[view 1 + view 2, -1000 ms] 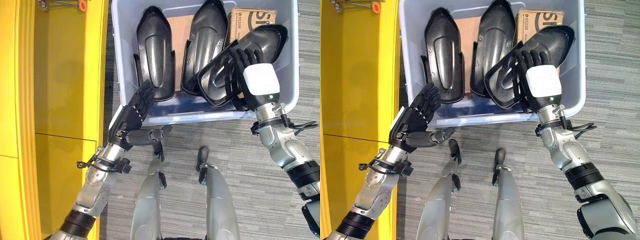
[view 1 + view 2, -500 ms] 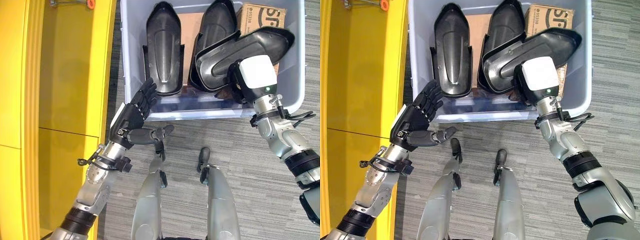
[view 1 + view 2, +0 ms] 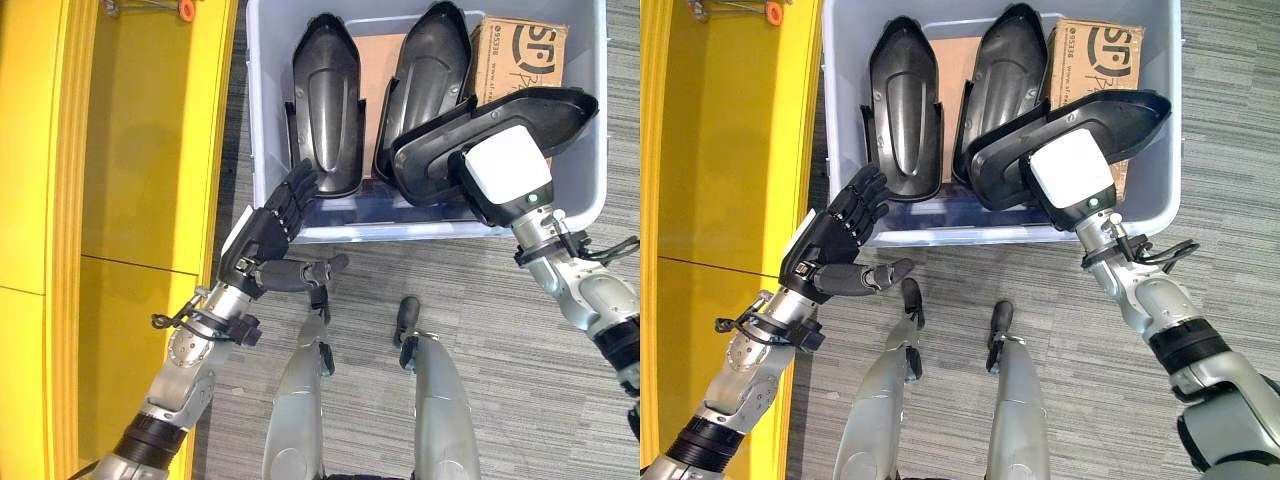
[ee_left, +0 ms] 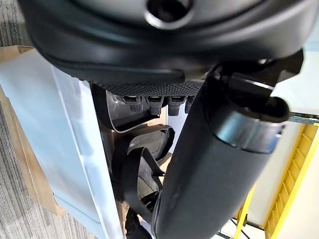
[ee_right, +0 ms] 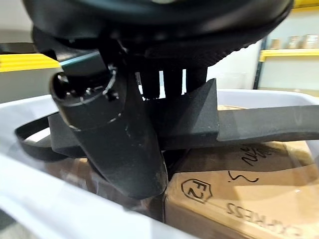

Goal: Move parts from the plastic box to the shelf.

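Observation:
The pale plastic box (image 3: 262,120) stands on the carpet in front of me. Two black moulded parts (image 3: 327,100) (image 3: 425,70) lie side by side in it. My right hand (image 3: 508,172), white-backed, is shut on a third black part (image 3: 540,105), held flat above the box's near right corner. The right wrist view shows the thumb (image 5: 119,144) and fingers pinching this part's edge (image 5: 259,124). My left hand (image 3: 265,235) hovers open over the box's near left corner, fingers straight, holding nothing. The yellow shelf (image 3: 130,200) runs along the left.
A cardboard carton (image 3: 520,50) sits in the box's far right corner, under the lifted part, and a flat brown card (image 3: 370,70) lies between the two resting parts. Grey carpet (image 3: 520,380) surrounds the box. Small orange and metal items (image 3: 185,8) sit at the shelf's far end.
My right hand has turned the black part from tilted to lying flat and moved it over the box's near right corner. The left hand has stayed in place. The camera shifted slightly.

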Robot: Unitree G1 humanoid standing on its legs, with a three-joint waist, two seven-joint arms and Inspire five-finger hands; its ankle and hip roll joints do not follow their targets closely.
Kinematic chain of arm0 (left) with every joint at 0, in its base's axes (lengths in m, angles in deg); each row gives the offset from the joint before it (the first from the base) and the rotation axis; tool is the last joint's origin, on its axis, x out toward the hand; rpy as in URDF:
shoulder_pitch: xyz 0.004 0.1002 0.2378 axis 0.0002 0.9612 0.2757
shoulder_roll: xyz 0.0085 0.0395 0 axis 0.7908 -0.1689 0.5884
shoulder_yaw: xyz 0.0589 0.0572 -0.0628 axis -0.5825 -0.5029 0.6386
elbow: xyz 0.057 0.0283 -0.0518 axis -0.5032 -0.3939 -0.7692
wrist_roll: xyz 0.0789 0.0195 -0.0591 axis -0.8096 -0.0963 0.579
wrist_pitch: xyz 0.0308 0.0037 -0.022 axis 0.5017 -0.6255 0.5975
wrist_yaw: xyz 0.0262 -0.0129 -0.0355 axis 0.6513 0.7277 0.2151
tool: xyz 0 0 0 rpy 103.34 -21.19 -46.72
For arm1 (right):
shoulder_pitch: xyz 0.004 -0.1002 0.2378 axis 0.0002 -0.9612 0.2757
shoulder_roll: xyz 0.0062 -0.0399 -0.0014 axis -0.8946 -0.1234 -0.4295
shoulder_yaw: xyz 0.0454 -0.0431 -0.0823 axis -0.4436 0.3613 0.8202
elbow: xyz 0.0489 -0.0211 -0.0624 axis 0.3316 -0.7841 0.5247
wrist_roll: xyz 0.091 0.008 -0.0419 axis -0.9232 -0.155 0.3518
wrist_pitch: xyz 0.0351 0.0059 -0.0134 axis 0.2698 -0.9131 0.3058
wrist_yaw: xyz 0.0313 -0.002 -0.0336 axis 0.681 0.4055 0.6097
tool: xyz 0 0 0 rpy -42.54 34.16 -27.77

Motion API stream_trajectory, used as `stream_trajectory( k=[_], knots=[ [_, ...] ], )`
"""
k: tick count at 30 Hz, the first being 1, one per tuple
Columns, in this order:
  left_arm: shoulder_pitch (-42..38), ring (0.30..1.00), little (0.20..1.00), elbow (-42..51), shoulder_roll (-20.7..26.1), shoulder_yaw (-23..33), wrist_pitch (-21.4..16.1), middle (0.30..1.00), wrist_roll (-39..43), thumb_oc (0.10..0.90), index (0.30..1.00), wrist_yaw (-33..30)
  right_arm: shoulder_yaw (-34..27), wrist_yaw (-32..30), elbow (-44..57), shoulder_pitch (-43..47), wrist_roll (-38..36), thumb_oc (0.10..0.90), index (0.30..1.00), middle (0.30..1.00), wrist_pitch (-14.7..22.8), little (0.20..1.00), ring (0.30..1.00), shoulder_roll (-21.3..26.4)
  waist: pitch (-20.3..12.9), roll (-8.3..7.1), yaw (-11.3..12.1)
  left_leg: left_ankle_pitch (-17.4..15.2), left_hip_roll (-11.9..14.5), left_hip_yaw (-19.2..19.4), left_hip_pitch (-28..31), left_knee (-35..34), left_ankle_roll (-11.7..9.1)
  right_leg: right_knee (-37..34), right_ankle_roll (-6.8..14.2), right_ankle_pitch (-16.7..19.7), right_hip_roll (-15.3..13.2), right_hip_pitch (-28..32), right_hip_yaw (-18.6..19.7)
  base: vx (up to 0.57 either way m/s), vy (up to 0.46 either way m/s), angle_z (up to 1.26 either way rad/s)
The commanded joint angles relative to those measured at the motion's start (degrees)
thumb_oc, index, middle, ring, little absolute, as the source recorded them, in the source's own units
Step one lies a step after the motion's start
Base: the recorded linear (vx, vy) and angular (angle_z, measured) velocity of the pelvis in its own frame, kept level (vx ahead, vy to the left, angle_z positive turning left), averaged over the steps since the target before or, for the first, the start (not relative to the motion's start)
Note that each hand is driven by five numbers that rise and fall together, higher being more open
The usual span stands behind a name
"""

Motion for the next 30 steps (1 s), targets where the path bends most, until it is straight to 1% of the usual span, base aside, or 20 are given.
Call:
stream_trajectory(
  k=[1,2,6,9,12,13,16,20,24,29,30],
  knots=[
    [-0.7,1.0,1.0,5.2,1.5,2.3,-6.5,1.0,1.9,0.9,1.0,2.3,-2.5,-0.8,1.6,5.5,5.2,0.4,0.3,0.3,-1.5,0.3,0.3,2.3,-0.7,-1.19,-0.8,-7.5,3.2,-2.8,2.6,3.5,-2.7,-2.8,1.4,-1.1,1.3,2.8,0.8,0.0,-0.024,-0.04],
    [-0.4,1.0,1.0,5.3,1.8,2.7,-6.4,1.0,2.4,0.9,1.0,2.6,-2.6,0.0,2.1,5.5,7.3,0.4,0.3,0.3,-2.0,0.3,0.3,3.5,-0.7,-1.4,-0.7,-7.5,3.3,-2.8,2.6,3.6,-2.7,-2.7,1.3,-1.2,1.5,2.9,0.7,0.0,-0.031,-0.06],
    [0.2,1.0,1.0,5.1,2.6,3.1,-6.6,1.0,3.3,0.9,1.0,3.7,-2.3,0.3,1.9,6.6,9.1,0.4,0.3,0.3,-2.9,0.3,0.3,6.4,-0.7,-1.8,-0.3,-7.4,3.6,-3.0,2.8,3.8,-2.8,-2.4,1.2,-1.3,1.6,3.3,0.5,0.0,-0.031,-0.04],
    [0.7,1.0,1.0,5.1,3.2,3.4,-6.7,1.0,4.0,0.9,1.0,4.5,-2.1,0.4,2.4,8.1,8.6,0.4,0.3,0.3,-4.6,0.3,0.3,8.4,-0.7,-2.2,0.0,-7.4,3.8,-3.4,3.0,3.9,-2.9,-2.4,1.1,-1.5,1.8,3.7,0.1,0.0,-0.042,0.01],
    [1.6,1.0,1.0,5.1,3.7,3.6,-7.1,1.0,4.6,0.9,1.0,5.6,-2.8,0.4,3.0,8.9,8.4,0.4,0.3,0.3,-5.2,0.3,0.3,10.0,-0.7,-2.69,0.2,-7.3,4.0,-3.5,3.3,3.9,-3.0,-2.3,0.9,-1.6,2.1,4.1,-0.1,0.0,-0.048,0.06],
    [2.1,1.0,1.0,5.3,3.8,3.6,-7.0,1.0,4.6,0.9,1.0,5.8,-3.1,-0.2,2.9,9.9,7.9,0.4,0.3,0.3,-5.1,0.3,0.3,11.1,-0.7,-3.03,0.5,-7.4,4.1,-3.8,3.8,3.9,-3.1,-2.5,0.7,-1.7,2.4,4.7,-0.3,0.01,-0.045,-0.01],
    [2.3,1.0,1.0,5.0,3.8,3.6,-7.0,1.0,4.6,0.9,1.0,6.3,-2.9,0.2,3.4,11.3,8.2,0.4,0.3,0.3,-5.1,0.3,0.3,11.7,-0.7,-3.37,0.8,-7.4,4.3,-4.0,4.3,3.8,-3.2,-2.6,0.6,-1.8,2.5,5.3,-0.5,0.01,-0.039,-0.03],
    [3.0,1.0,1.0,5.0,3.6,3.9,-7.4,1.0,4.6,0.9,1.0,6.7,-2.9,-0.3,3.3,12.6,8.1,0.4,0.3,0.3,-4.1,0.3,0.3,12.9,-0.7,-3.68,1.2,-7.3,4.7,-4.3,4.7,3.9,-3.3,-2.3,0.3,-2.2,2.8,5.8,-0.8,0.0,-0.009,0.0],
    [3.4,1.0,1.0,4.7,3.9,3.8,-7.6,1.0,4.6,0.9,1.0,7.3,-2.0,-1.0,2.7,15.1,7.9,0.4,0.3,0.3,-1.4,0.3,0.3,14.3,-0.7,-3.97,1.8,-7.1,4.8,-4.9,5.0,4.1,-3.5,-1.7,0.0,-2.7,3.0,6.4,-1.3,0.02,-0.044,0.0],
    [3.8,1.0,1.0,4.3,4.4,3.8,-7.8,1.0,5.0,0.9,1.0,7.8,1.0,-1.9,2.3,18.9,7.2,0.4,0.3,0.3,-1.6,0.3,0.3,15.1,-0.7,-4.28,2.6,-6.8,5.3,-5.6,5.1,4.3,-3.7,-0.4,-0.5,-3.5,3.3,6.6,-1.8,0.05,-0.063,0.04],
    [3.8,1.0,1.0,4.2,4.8,3.6,-7.8,1.0,5.2,0.9,1.0,7.7,2.9,-1.9,1.7,21.7,6.2,0.4,0.3,0.3,-2.7,0.3,0.3,15.0,-0.7,-4.73,3.0,-8.0,5.1,-6.4,6.0,4.6,-4.1,1.2,-0.4,-5.5,3.2,7.5,-1.4,0.11,-0.101,0.06]
  ],
)
